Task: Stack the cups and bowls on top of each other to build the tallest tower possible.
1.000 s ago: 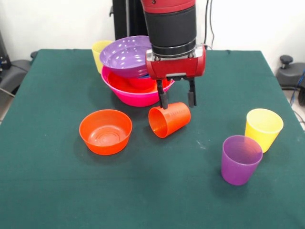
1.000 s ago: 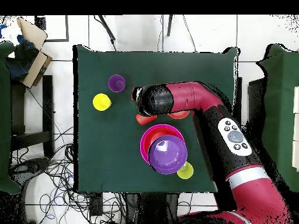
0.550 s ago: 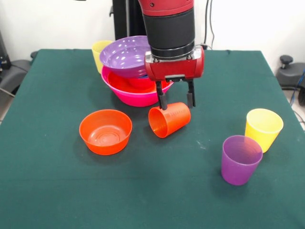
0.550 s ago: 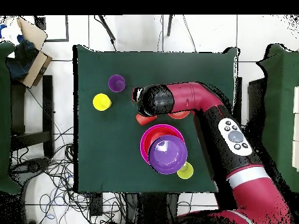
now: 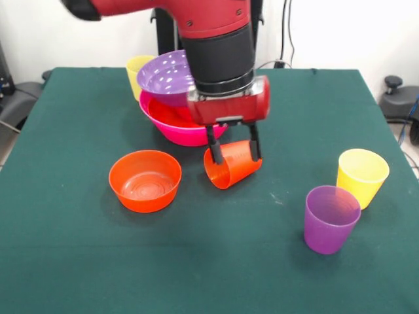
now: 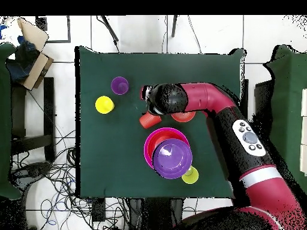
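Note:
An orange cup (image 5: 230, 167) lies on its side in the middle of the table, mouth toward the near left. My gripper (image 5: 232, 152) is open in the air, higher than the cup, with the cup not between its fingers. The tower stands just behind: a big pink bowl (image 5: 178, 135) holds an orange bowl (image 5: 171, 115), and a wide purple bowl (image 5: 163, 78) sits tilted on top. In the overhead view the orange cup (image 6: 146, 119) pokes out from under my wrist, next to the pink bowl (image 6: 149, 145) and purple bowl (image 6: 172, 158).
A small orange bowl (image 5: 145, 180) sits upright to the left of the lying cup. A yellow cup (image 5: 361, 176) and a purple cup (image 5: 331, 219) stand at the near right. Another yellow cup (image 5: 135, 69) stands behind the tower.
The gripper has shifted left and come down, but its fingers are still higher than the orange cup. The cup and bowls have not moved.

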Controlling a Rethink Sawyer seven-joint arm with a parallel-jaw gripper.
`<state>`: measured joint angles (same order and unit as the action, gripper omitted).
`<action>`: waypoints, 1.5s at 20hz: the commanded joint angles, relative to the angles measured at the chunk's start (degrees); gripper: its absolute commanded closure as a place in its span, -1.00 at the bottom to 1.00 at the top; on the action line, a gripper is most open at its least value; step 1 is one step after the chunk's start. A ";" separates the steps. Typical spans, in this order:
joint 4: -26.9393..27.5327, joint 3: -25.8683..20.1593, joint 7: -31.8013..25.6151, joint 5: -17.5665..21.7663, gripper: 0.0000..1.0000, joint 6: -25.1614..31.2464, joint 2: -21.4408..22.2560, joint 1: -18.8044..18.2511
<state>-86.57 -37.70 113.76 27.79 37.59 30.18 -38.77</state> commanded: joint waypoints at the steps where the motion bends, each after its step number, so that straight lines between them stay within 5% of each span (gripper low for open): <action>1: 7.06 -4.09 -24.39 5.54 -1.00 5.20 -6.56 -3.37; 11: 6.59 -5.22 -26.87 6.12 -1.00 6.66 -7.54 -5.46; 19: 0.14 -4.51 -25.49 7.09 -1.00 2.30 -8.29 -7.12; 30: -3.53 -6.33 -26.94 6.83 -1.00 3.93 -8.72 -9.22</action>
<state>-86.27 -42.83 103.32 30.45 37.59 22.91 -47.38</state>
